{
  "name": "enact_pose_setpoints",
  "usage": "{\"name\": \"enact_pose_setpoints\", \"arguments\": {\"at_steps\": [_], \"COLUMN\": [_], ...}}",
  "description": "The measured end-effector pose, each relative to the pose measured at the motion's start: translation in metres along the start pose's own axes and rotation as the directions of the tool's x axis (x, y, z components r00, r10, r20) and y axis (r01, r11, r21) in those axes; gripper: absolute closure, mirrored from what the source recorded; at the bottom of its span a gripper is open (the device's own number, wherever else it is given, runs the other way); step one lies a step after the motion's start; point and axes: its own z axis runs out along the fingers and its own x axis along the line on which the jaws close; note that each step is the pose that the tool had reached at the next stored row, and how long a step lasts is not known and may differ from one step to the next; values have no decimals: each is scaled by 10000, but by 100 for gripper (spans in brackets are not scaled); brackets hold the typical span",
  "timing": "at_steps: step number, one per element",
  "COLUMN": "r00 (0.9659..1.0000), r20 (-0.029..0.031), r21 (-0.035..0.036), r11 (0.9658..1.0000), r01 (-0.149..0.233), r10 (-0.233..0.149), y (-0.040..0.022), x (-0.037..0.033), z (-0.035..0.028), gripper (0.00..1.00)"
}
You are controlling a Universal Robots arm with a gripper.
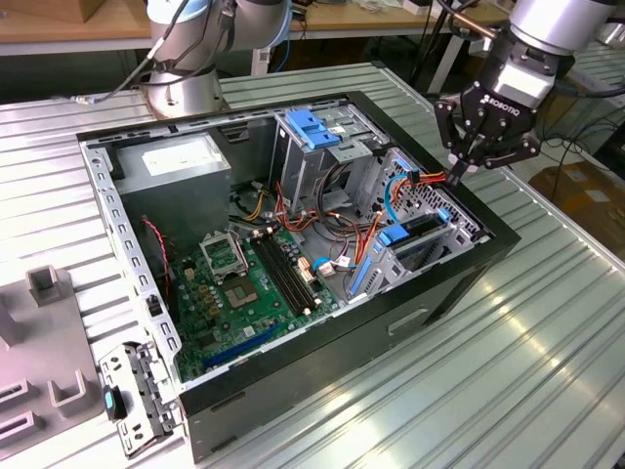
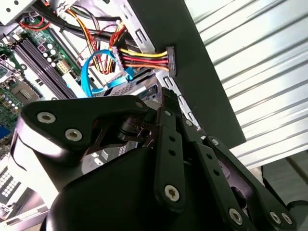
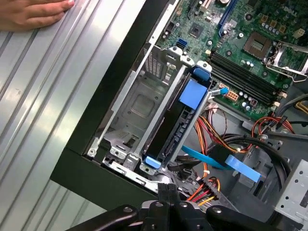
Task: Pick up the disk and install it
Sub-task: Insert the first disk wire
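Note:
The disk [image 3: 179, 126] stands on edge in a slot of the grey drive cage [image 3: 137, 103] at the open computer case's corner. It shows a dark side, a blue tab and blue rail ends. In the exterior view the disk [image 1: 420, 230] sits low in that cage on the view's right. My gripper [image 1: 455, 179] hangs just above the case wall beside the cage, fingers together and holding nothing. In both wrist views the gripper [image 2: 165, 95] [image 3: 167, 188] is close to a loose power connector [image 2: 171, 60] on red, yellow and black wires, apart from the disk.
A blue bracket [image 1: 311, 127] tops the rear drive cage. The grey power-supply box [image 1: 176, 161] and the motherboard [image 1: 244, 283] fill the case. Cable bundles [image 1: 293, 210] run between them. A hand [image 3: 33, 12] rests on the ribbed metal table [image 1: 527, 342]. Grey fixtures [image 1: 49, 332] stand at the exterior view's left.

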Motion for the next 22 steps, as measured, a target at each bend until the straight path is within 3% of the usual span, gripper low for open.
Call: {"name": "enact_pose_setpoints", "arguments": {"at_steps": [7, 8, 12, 13, 15, 16, 17, 19, 20, 22], "r00": [9998, 9990, 9901, 9860, 9830, 9827, 9776, 9690, 9609, 9538], "r20": [-3, -7, -25, -37, -136, -237, -348, -363, -373, -380], "r21": [0, -1, -2, 1, 123, 245, 372, 376, 379, 382], "r11": [9998, 9990, 9901, 9860, 9829, 9826, 9773, 9686, 9604, 9533], "r01": [199, 442, 1404, 1666, 1835, 1842, 2087, 2457, 2759, 2994], "r10": [-199, -442, -1404, -1666, -1833, -1836, -2074, -2444, -2745, -2981], "y": [-131, -134, -136, -136, -136, -136, -137, -137, -137, -137], "x": [-103, -104, -105, -105, -104, -105, -104, -105, -105, -104], "z": [-2, -1, 5, 8, 16, 19, 29, 34, 39, 42], "gripper": [89, 89, 89, 89, 89, 89, 89, 89, 89, 89]}}
